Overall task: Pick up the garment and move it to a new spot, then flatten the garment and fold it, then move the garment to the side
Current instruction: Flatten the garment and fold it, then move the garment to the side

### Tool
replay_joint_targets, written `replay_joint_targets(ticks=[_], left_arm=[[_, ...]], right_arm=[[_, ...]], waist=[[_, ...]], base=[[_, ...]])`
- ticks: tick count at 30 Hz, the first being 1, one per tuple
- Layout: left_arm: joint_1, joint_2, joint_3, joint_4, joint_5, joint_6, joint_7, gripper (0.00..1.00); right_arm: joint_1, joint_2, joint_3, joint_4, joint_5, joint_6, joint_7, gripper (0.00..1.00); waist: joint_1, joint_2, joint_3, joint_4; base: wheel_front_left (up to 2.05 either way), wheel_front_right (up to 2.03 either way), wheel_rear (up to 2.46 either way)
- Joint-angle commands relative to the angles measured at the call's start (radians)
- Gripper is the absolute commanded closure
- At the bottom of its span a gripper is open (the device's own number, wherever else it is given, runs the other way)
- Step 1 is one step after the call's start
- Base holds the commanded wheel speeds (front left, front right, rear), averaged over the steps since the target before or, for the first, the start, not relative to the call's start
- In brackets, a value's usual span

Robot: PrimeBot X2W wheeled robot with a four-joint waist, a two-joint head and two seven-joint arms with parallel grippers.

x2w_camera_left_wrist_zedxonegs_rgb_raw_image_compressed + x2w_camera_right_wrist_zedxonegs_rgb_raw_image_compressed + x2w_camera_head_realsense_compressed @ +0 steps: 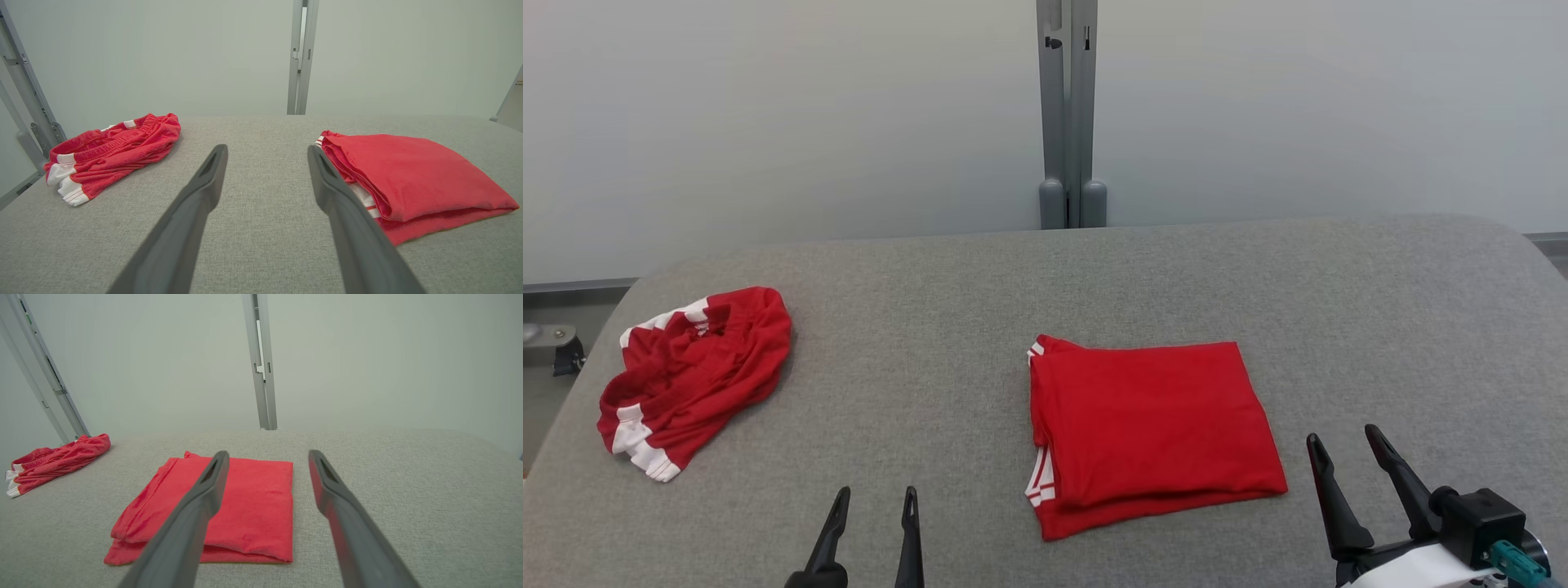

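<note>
The garment (pixel 1147 433) lies folded into a neat red rectangle near the middle of the grey table, white striped sleeve edges peeking out at its left side. The left wrist view has the garment (pixel 412 179) at the right; the right wrist view has the garment (pixel 229 506) partly behind one finger. My left gripper (pixel 876 500) stands open at the table's front, left of the garment and apart from it. My right gripper (pixel 1343 445) is open too, just off the garment's near right corner, holding nothing.
A smaller crumpled red garment with white striped bands (pixel 690 371) sits at the table's left end. The grey padded table (pixel 947 327) stretches wide on all sides. A grey metal post (pixel 1068 114) rises behind the far edge before a pale wall.
</note>
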Motion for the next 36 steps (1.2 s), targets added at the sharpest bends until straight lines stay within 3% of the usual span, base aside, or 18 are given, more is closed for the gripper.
replay_joint_targets(ticks=[1, 27, 36], left_arm=[[0.013, 0.001, 0.000, 0.002, -0.004, 0.003, 0.000, 0.00], [0.006, 0.001, -0.020, 0.010, -0.004, -0.006, 0.000, 0.00], [-0.019, 0.001, -0.054, 0.015, -0.011, -0.010, 0.000, 0.00]], right_arm=[[0.003, 0.000, 0.001, 0.003, 0.004, 0.000, -0.003, 0.00], [-0.008, -0.019, 0.001, 0.042, 0.033, 0.000, -0.003, 0.00], [-0.093, -0.066, 0.031, 0.161, 0.186, 0.000, -0.003, 0.00]], waist=[[0.0000, 0.0000, -0.002, 0.004], [0.0000, 0.0000, 0.026, 0.060], [0.0000, 0.0000, 0.079, 0.089]], base=[[0.00, 0.00, 0.00], [0.00, 0.00, 0.00], [0.00, 0.00, 0.00]])
